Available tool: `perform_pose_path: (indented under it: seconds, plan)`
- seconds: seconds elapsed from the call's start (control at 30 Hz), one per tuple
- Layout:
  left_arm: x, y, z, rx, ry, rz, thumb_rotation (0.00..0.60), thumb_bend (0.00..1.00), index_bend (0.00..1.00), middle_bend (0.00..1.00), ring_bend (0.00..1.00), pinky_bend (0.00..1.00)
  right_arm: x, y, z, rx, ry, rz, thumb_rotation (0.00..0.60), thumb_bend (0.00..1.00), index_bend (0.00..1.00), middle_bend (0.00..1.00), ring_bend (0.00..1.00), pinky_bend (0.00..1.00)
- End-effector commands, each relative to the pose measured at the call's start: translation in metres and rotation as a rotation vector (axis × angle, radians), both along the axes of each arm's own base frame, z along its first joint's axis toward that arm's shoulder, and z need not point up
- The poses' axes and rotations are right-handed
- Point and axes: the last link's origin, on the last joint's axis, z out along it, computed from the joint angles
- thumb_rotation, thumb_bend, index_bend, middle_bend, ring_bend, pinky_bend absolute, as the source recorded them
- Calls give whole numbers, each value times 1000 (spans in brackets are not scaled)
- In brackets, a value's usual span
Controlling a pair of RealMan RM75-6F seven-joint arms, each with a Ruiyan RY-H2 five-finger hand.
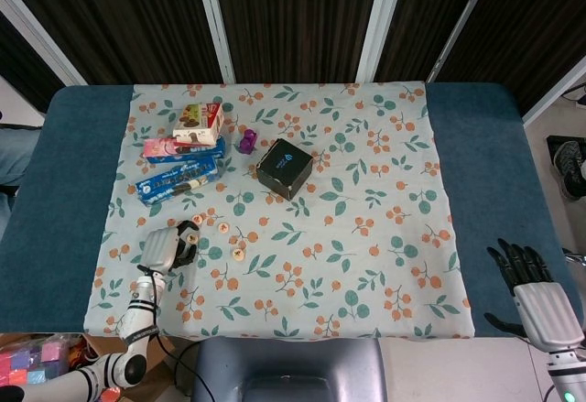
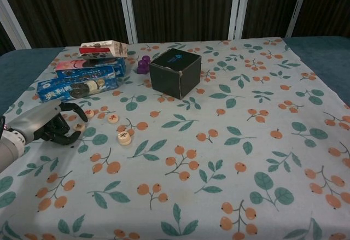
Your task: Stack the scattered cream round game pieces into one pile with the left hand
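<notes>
Left hand (image 2: 46,126) low over the tablecloth (image 2: 229,158) near its left edge, fingers curled in, one cream game piece (image 2: 79,126) lying loose on the cloth between fingers and thumb; in the head view the same hand (image 1: 165,248) sits at the lower left of the cloth. Just up and right of it, a loose piece (image 2: 89,112) lies flat on the cloth. Next right, another loose piece (image 2: 113,118), apart from the first. Below and right of that, a short stack of pieces (image 2: 124,137), looks two high, dark mark on the top face. In the head view the pieces are tiny dots right of the hand, one at (image 1: 222,227), the stack at (image 1: 237,255).

Behind the hand, far left of the cloth: blue snack box (image 2: 78,86), pink box (image 2: 87,64) behind it, red-and-white box (image 2: 103,48) at the back, close together. Small purple thing (image 2: 144,65) just right of the boxes. Black box (image 2: 175,72) right of that, standing on the cloth, well apart from the pieces.

Far right, right hand (image 1: 536,287) off the cloth by the table's right edge (image 1: 494,191), fingers spread, holding nothing; head view only.
</notes>
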Motion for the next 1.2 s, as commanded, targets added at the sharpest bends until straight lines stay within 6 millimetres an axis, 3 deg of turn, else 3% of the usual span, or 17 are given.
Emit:
perform_pose_path:
  seconds: [0.03,0.43,0.7,0.97,1.2]
  plan:
    - [-1,0,0,-1,2,3,600,451,404,1000,1000,1000,0,0,0,0,0,-1,600,175,0,0,0,0]
    - [-2,0,-2,-6,-1,4,600,450,427,1000,1000,1000,0,0,0,0,-1,0,600,174,0,0,0,0]
    - [1,0,3,16,-12,-10,600,450,492,1000,1000,1000,0,0,0,4,-1,0,600,175,0,0,0,0]
    - [29,-8,14,39,-73,-85,600,450,495,1000,1000,1000,1,1,-2,11,-1,7,600,175,0,0,0,0]
    - [67,-21,3,0,-97,-170,600,450,494,1000,1000,1000,2,1,-5,32,8,18,600,175,0,0,0,0]
